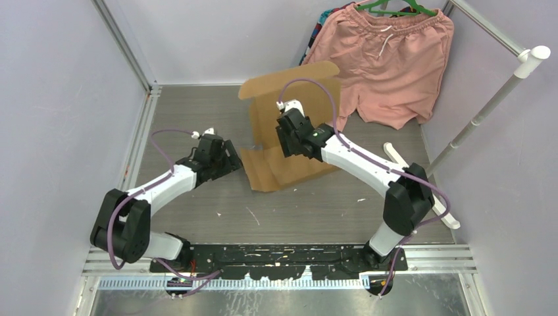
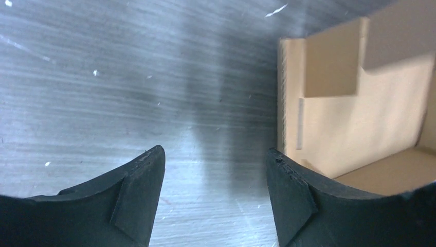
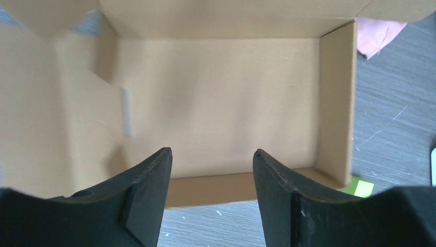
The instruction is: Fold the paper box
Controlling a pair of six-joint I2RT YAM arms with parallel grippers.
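The paper box (image 1: 293, 170) is brown cardboard, partly formed, in the middle of the table with its back flap (image 1: 289, 82) standing up. The right wrist view looks into its shallow rectangular tray (image 3: 216, 103), with side walls raised. My right gripper (image 1: 287, 143) hovers over the box. Its jaws (image 3: 212, 151) are open above the near wall, with nothing between them. My left gripper (image 1: 238, 160) sits just left of the box's left edge. It is open (image 2: 215, 152) over bare table, and the box's corner and flaps (image 2: 355, 123) lie to its right.
Pink shorts (image 1: 388, 66) hang on a green hanger at the back right, close behind the box. A white rack pole (image 1: 487, 105) slants along the right side, its white foot (image 1: 401, 161) on the table. A green scrap (image 3: 360, 186) lies by the box's right corner.
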